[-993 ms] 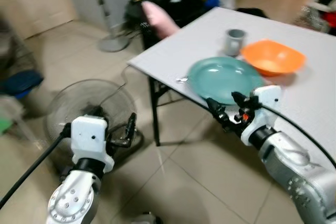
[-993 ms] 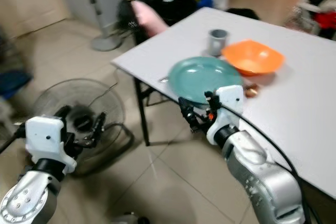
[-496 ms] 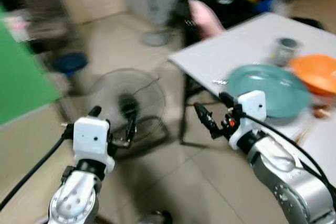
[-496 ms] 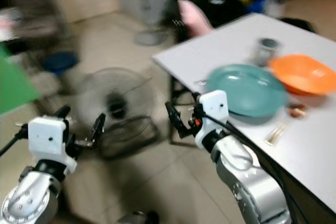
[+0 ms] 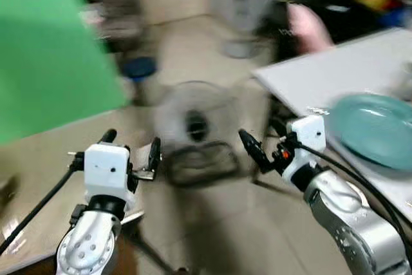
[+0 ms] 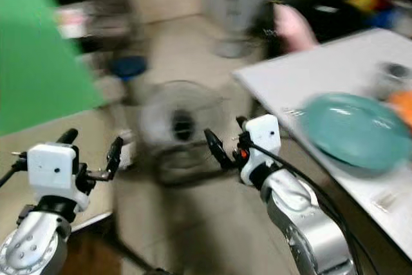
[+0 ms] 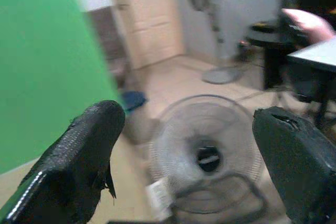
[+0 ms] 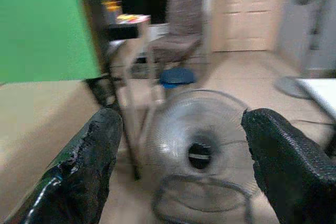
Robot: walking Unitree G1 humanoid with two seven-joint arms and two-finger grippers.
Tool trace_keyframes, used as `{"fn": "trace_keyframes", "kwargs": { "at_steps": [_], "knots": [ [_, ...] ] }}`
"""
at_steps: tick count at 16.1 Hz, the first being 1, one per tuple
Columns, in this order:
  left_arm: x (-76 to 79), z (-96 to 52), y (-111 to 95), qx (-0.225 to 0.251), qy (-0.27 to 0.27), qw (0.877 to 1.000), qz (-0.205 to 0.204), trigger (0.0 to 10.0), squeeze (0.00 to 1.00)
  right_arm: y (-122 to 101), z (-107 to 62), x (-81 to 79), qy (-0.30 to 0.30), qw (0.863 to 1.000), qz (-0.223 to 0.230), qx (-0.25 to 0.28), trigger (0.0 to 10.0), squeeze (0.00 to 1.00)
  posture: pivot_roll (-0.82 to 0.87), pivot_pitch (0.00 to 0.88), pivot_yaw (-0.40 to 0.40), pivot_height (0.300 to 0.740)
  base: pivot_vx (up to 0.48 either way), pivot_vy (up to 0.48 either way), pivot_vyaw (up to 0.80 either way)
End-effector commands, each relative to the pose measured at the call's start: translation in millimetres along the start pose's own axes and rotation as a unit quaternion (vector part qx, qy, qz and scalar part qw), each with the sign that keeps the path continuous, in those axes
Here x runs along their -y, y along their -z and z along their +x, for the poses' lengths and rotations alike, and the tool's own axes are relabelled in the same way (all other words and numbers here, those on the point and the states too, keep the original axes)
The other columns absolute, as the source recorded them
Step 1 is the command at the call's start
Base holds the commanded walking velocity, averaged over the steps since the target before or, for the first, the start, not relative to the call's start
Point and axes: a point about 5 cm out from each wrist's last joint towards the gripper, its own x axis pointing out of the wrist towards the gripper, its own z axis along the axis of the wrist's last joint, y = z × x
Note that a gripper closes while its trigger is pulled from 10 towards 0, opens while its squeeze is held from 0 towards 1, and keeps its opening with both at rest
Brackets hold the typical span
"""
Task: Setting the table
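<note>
Grippers: left gripper (image 5: 130, 152) and right gripper (image 5: 259, 151) both spread wide, nothing held. Round teal plate (image 5: 378, 129), glossy, at right edge on grey table (image 5: 322, 75). Blurry wire-cage floor fan (image 5: 196, 122), probably, at centre.

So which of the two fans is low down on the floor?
The round wire-caged fan standing on the tiles between the green board and the table. The other fan stands upright on a pole by the far wall.
</note>
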Motion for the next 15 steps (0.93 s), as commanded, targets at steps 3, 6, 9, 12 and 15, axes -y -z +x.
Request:
{"fn": "trace_keyframes", "kwargs": {
  "at_steps": [3,6,9,12,15],
  "knots": [
    [-4.4,1.4,1,-0.006,-0.008,1.0,0.017,10.0,0.0,0,0.4,1.9,0.002,1.0,0.017,0.01,10.0,0.0,0.03,0.0,0.081,0.74,0.0,0.0,0.8],
    [-10.5,2.7,2,-0.007,-0.015,1.0,0.024,10.0,0.0,4,-2.2,8.3,0.042,0.999,0.02,0.011,10.0,0.0,0.02,0.0,0.091,0.74,0.0,0.0,0.8],
    [-16.3,1.3,4,-0.006,-0.024,0.999,0.03,10.0,0.0,2,-1.7,15.9,0.073,0.997,0.013,0.022,10.0,0.0,0.02,0.0,0.092,0.74,0.0,0.0,0.8],
    [-20.2,2.4,2,0.008,-0.029,0.999,0.041,10.0,0.0,4,-1.7,31.2,0.133,0.991,0.004,0.026,10.0,0.0,0.02,0.0,0.089,0.74,0.0,0.0,0.8],
    [-23.5,2.5,0,0.019,-0.025,0.999,0.037,10.0,0.0,3,-4.1,43.4,0.168,0.985,0.013,0.029,10.0,0.0,0.01,0.0,0.089,0.74,0.0,0.0,0.8]
  ]
}}
